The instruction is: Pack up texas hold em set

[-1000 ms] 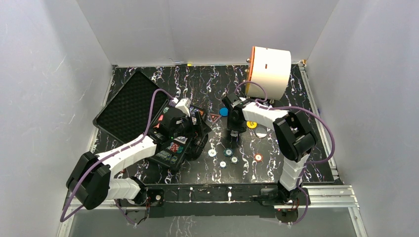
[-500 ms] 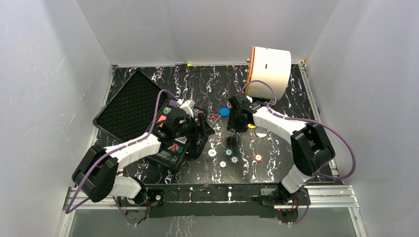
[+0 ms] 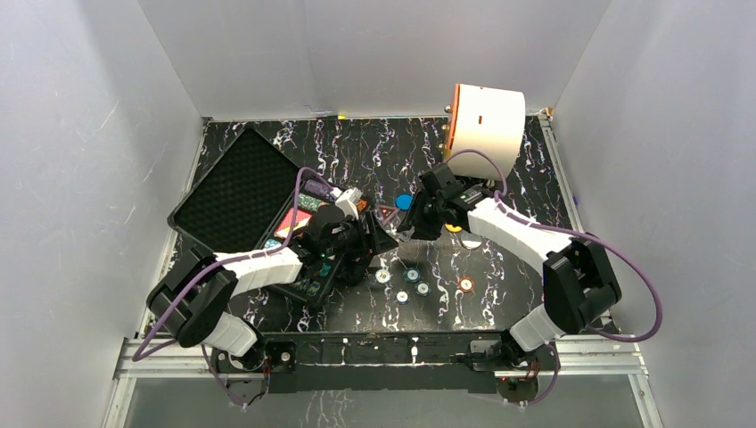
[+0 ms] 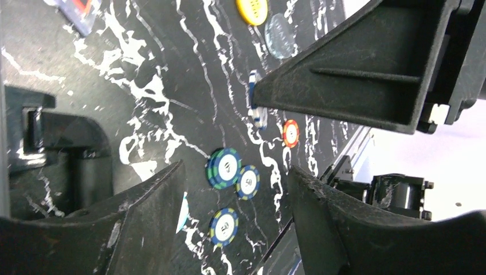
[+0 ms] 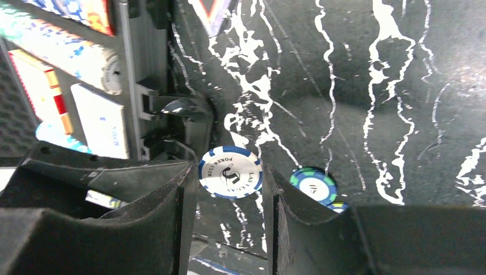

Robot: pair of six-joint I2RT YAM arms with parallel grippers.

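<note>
The black case lies open at the left, with its foam lid [image 3: 234,189] and its base [image 3: 301,278] holding card decks and chips. My right gripper [image 5: 230,176] is shut on a white and blue poker chip [image 5: 231,172], held above the table beside the case's edge [image 5: 129,86]. In the top view the right gripper [image 3: 403,234] is just right of the left one [image 3: 379,239]. My left gripper [image 4: 236,170] is open and empty, over loose chips [image 4: 224,168]. More chips [image 3: 412,275] and an orange chip [image 3: 465,284] lie on the table.
A large white cylinder with an orange face [image 3: 486,129] stands at the back right. A blue button [image 3: 405,201], a yellow button [image 3: 455,226], a clear disc [image 3: 471,241] and a red triangle marker [image 3: 386,212] lie mid-table. White walls enclose the table.
My right gripper has lifted a white and blue chip off the table and swung left toward the case. My left gripper has moved right, off the case and toward the loose chips.
</note>
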